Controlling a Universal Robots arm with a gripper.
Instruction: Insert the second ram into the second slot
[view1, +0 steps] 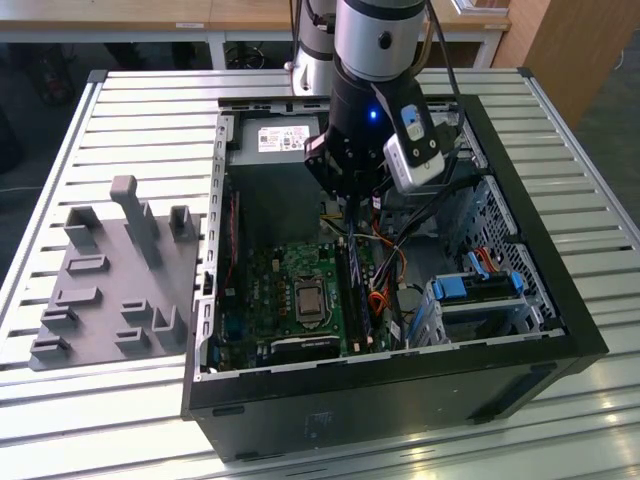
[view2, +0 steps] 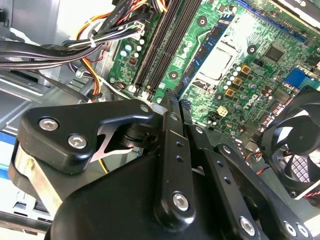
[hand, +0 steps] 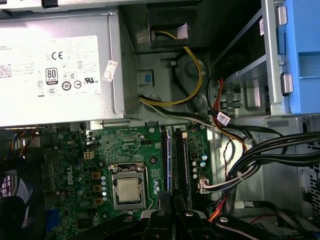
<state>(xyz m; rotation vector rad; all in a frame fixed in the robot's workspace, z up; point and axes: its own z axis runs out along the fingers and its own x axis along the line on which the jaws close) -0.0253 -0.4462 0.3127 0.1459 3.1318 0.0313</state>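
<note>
Ribbed metal slats form the counter, which carries an open black computer case and, at the exterior view's left, a grey holder tray. Inside the case, the pincer has its fingers drawn together right over the memory slots; whether they pinch anything I cannot tell. The second ram stands on edge along the slot nearest the processor socket, one end reaching the fingertips. Past the board, the power supply bears a large white label crowded with print and a small sticker near its edge. A white tag hangs on the cables. The arm drops straight down into the case, wrist upright, with a pale camera box on its side.
</note>
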